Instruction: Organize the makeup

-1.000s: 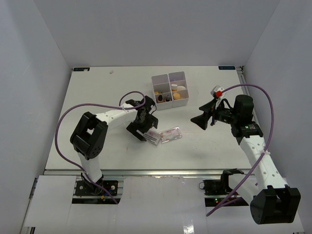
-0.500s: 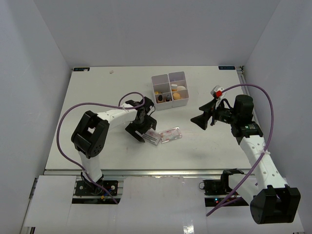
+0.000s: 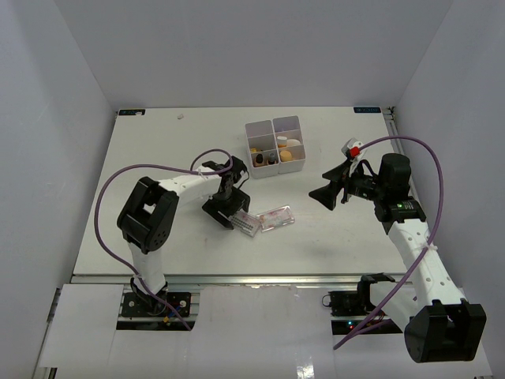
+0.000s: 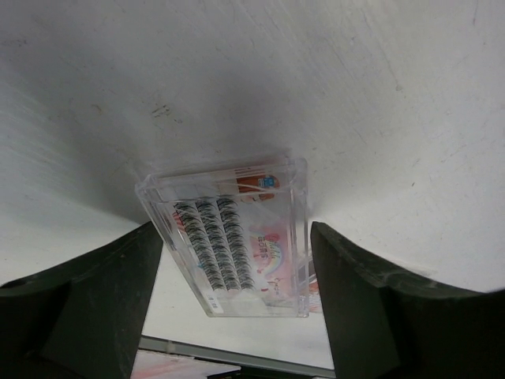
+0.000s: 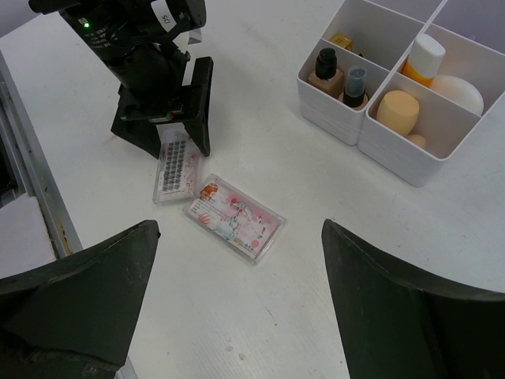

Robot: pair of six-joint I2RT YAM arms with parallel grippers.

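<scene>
A clear packet of false lashes lies flat on the table between the fingers of my left gripper. That gripper is open and straddles the packet, with the jaws close to its long sides. In the top view the left gripper sits over this packet. A second clear packet with pink print lies just to its right, and also shows in the right wrist view. My right gripper is open and empty, held above the table to the right. A tan sponge, a white oval piece and a yellow-orange tube sit in the box.
The white six-compartment box stands at the back centre. Two small bottles are in its near-left compartment. The table's near edge with a metal rail runs close below the packets.
My left gripper has edged slightly to the left over the lash packet. The packets and the right arm have not moved.
</scene>
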